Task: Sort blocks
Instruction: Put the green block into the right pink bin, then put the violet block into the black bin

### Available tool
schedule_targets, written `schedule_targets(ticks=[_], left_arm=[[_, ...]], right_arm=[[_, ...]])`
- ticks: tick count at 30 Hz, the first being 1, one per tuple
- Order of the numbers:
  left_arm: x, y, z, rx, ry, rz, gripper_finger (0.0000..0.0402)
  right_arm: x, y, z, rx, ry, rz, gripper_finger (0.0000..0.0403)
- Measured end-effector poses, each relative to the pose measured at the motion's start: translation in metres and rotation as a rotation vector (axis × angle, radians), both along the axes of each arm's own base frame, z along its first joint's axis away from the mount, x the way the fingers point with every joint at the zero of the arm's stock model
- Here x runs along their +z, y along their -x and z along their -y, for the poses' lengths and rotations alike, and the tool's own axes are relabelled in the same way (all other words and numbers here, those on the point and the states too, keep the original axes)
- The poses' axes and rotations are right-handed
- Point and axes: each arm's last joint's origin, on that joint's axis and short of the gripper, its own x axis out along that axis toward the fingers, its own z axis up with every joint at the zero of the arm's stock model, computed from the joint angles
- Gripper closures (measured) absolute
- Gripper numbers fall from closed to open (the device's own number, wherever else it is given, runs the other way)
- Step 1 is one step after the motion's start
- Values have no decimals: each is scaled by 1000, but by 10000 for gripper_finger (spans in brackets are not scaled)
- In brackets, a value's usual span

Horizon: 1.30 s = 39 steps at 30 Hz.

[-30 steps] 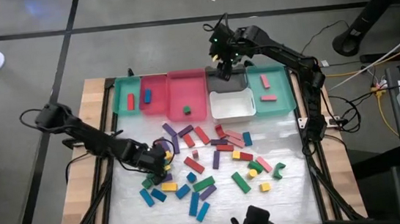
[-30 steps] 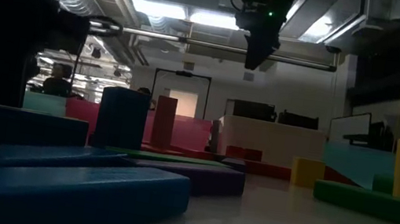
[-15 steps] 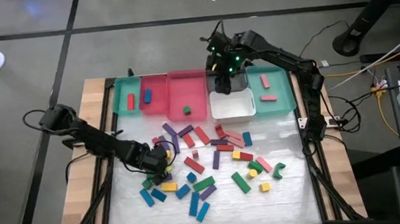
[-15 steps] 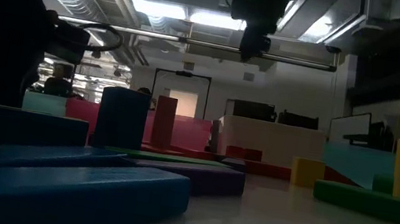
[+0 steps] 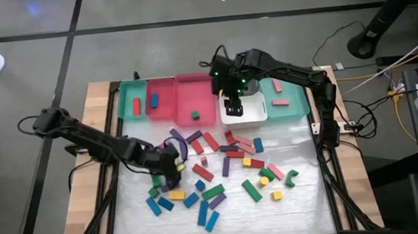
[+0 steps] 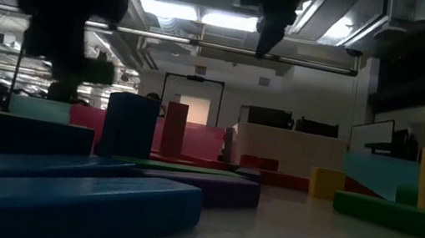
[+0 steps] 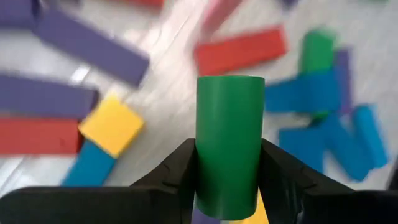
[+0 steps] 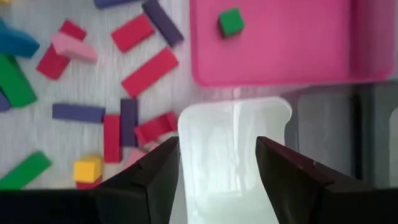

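Loose blocks (image 5: 214,170) in red, blue, green, yellow, purple and pink lie scattered on the table's middle. My left gripper (image 5: 169,163) hangs over the pile's left part, shut on a green block (image 7: 230,137) with a rounded face. My right gripper (image 5: 231,103) stands open with nothing between its fingers, high over the left end of the white tray (image 8: 233,143). A green cube (image 8: 231,22) lies in the pink tray (image 8: 280,43). In the low view my right gripper (image 6: 271,18) shows only as a dark shape at the top. My left gripper pinches the green block between its two fingers (image 7: 180,168), one on each side of the block's lower part (image 7: 227,186). The gripper slants down from the table's left side. The block stands out beyond the fingertips, lifted clear of the blocks below.
A row of trays lines the far edge: teal (image 5: 132,100) with a red block, pink with a blue block, pink (image 5: 196,99), black (image 5: 246,83), white (image 5: 243,112), and teal (image 5: 280,95) with pink blocks. In the low view blue blocks (image 6: 58,189) lie close to the camera.
My left gripper has risen a little over the pile's left part. My right gripper has swung from above the black tray toward the table's left and near side and now hangs over the white tray, its fingers as wide apart as before.
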Motion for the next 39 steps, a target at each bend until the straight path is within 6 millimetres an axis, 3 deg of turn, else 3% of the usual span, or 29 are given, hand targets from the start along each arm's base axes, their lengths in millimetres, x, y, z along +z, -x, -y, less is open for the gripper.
schedule_targets(ticks=[4,9,15,21,27,34,39], left_arm=[[20,-3,-24,100,-116,129,283],[30,-13,-63,209,-382,211,278],[29,-27,-118,320,-568,242,276],[20,-33,-158,409,-594,241,270],[3,-36,-179,398,-535,206,243],[-10,-37,-195,326,-450,193,210],[-8,-35,-200,322,-465,202,196]], right_arm=[[-1,4,-1,-1,-13,-42,192],[-1,5,-1,0,-16,-49,192],[-2,5,-2,-1,-19,-58,192],[-3,10,-3,-45,-57,-110,192],[-3,11,-9,-93,-91,-135,192],[-3,4,-37,-61,-98,-139,192],[-3,-1,-60,-245,-102,-141,192]])
